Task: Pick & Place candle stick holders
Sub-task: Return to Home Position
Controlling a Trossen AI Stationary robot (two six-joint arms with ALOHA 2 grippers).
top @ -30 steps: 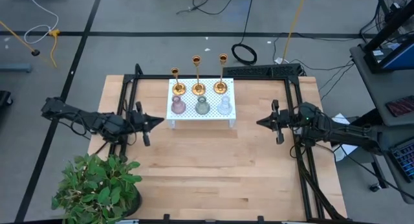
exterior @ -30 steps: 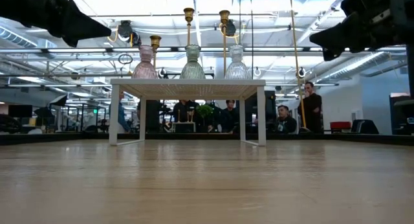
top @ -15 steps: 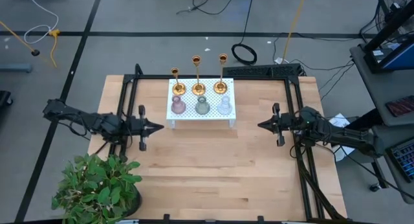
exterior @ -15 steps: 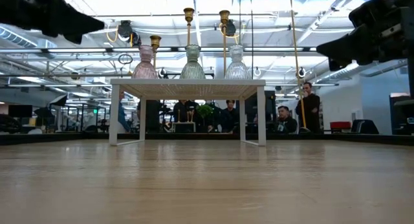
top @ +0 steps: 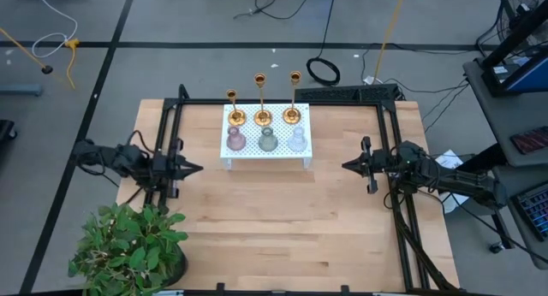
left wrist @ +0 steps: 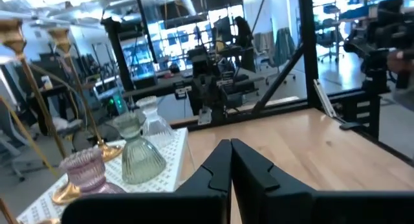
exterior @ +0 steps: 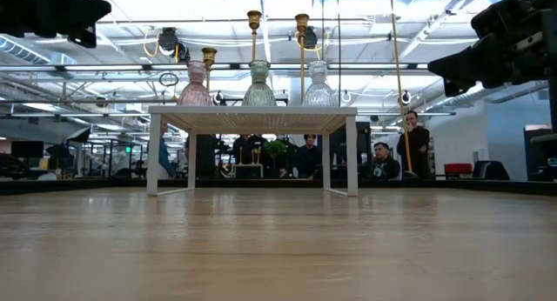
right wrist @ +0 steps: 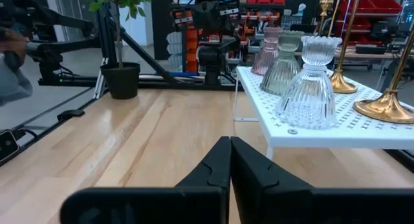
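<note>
1. Plainly, the placing looks finished: every holder stands on the white shelf [top: 250,154] at the far middle of the surface [top: 282,227]. As I judge it, only parking the arms remains.
2. The left tool [top: 199,168] hangs over the left side of the surface, well apart from the shelf, its fingers pressed together on nothing. The right tool [top: 346,166] hangs over the right side, also well apart, likewise pressed together and empty.
3. Both tools point inward toward the shelf. A swing toward the middle rather than away could clip a shelf leg or corner and rock everything on it.
4. The gold holders [top: 264,116] are tall on thin stems, so I expect a small jolt to the shelf would topple them first. The glass ones sit low and broad, but close to the shelf's near edge, where a shove could send them off.
5. The left arm lies just beyond the potted plant [top: 128,245] at the near left corner, so a low sweep could brush its leaves.
6. There are three gold holders in the far row. Three glass ones make the near row: the pink glass holder [top: 235,141] on the left, the green glass holder [top: 268,141] in the middle and the clear glass holder [top: 297,141] on the right. There is one shelf, one plant and two tools.
</note>
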